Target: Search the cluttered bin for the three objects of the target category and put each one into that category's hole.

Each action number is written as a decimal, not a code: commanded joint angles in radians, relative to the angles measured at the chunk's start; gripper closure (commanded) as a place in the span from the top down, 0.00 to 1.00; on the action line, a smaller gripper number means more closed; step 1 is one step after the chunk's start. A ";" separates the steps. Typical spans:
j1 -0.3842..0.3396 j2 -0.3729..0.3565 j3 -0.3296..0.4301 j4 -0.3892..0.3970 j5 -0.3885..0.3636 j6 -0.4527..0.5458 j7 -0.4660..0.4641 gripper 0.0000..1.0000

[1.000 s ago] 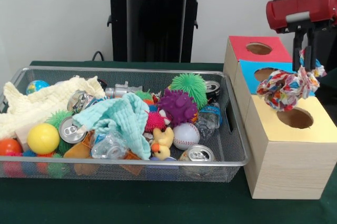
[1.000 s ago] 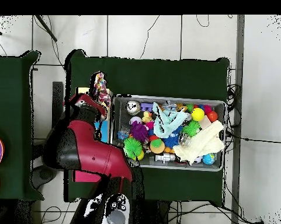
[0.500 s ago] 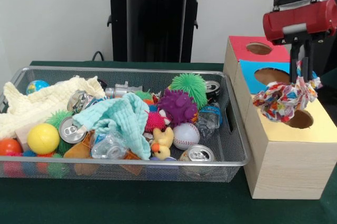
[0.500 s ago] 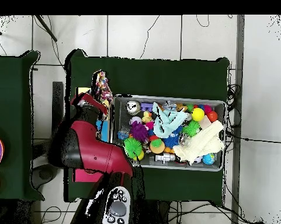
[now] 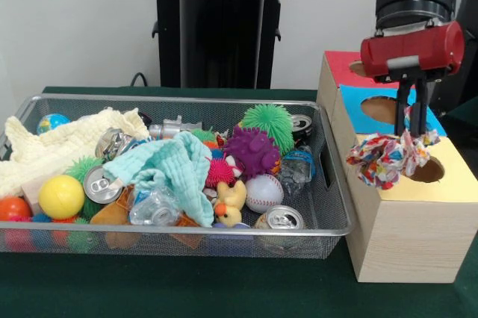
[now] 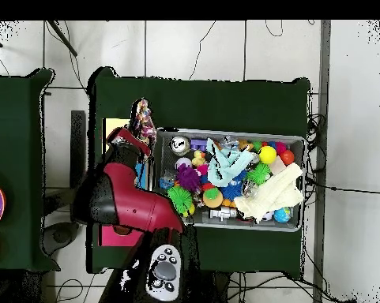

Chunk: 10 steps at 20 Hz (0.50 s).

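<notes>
My arm ends in a black cylinder over a glossy red wrist block with a small grey plate. Below it hangs the tool (image 5: 411, 133), two thin dark fingers (image 5: 402, 109).

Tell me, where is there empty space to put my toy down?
Bare green table runs in front of the wire bin and wooden box. The bin is crammed with toys. The claw dangles a colourful cloth over the yellow hole.

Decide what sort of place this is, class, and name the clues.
Probably a robotics lab: an arm's gripper holds a cloth over a box with holes, beside a bin of toys, cables on the floor.
</notes>
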<state>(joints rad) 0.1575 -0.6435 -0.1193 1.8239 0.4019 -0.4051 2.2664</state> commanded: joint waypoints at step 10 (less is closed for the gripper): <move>-0.166 0.064 0.247 0.054 -0.012 -0.018 0.343 0.00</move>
<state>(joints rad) 0.0399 -0.6127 -0.0093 1.8296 0.4027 -0.4053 2.2906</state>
